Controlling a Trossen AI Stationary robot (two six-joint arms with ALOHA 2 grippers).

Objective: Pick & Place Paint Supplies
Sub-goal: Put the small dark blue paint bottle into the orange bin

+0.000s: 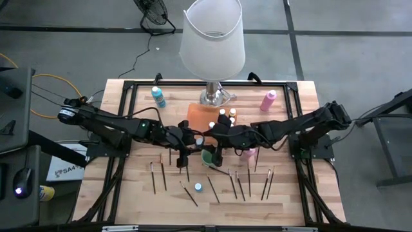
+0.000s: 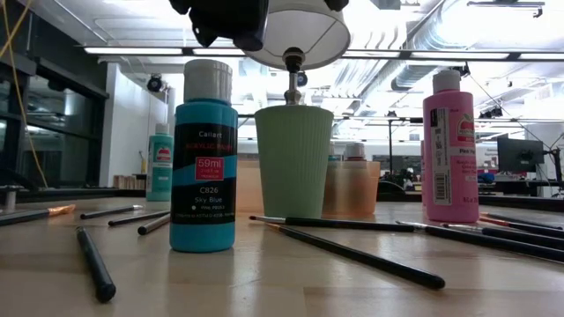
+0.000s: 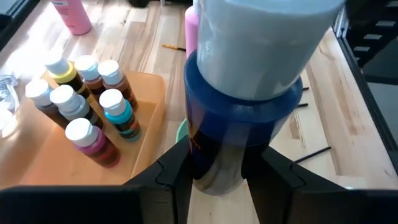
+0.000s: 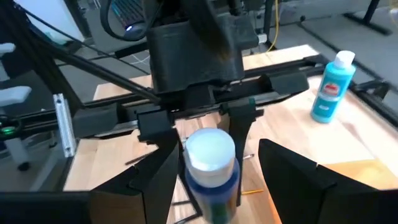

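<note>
Progress: seven bottles (image 3: 81, 106) stand in the orange tray (image 3: 146, 134); brushes (image 1: 212, 187) and other bottles lie about the counter (image 1: 129, 193). Left gripper (image 3: 214, 171) jaws clamp a blue bottle (image 3: 233, 137) above the green cup (image 1: 207, 156). Right gripper (image 4: 214, 162) jaws stand open around that bottle's cap.

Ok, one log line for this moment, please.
left gripper: shut on blue bottle | right gripper: open around its cap | tray: seven small bottles
</note>
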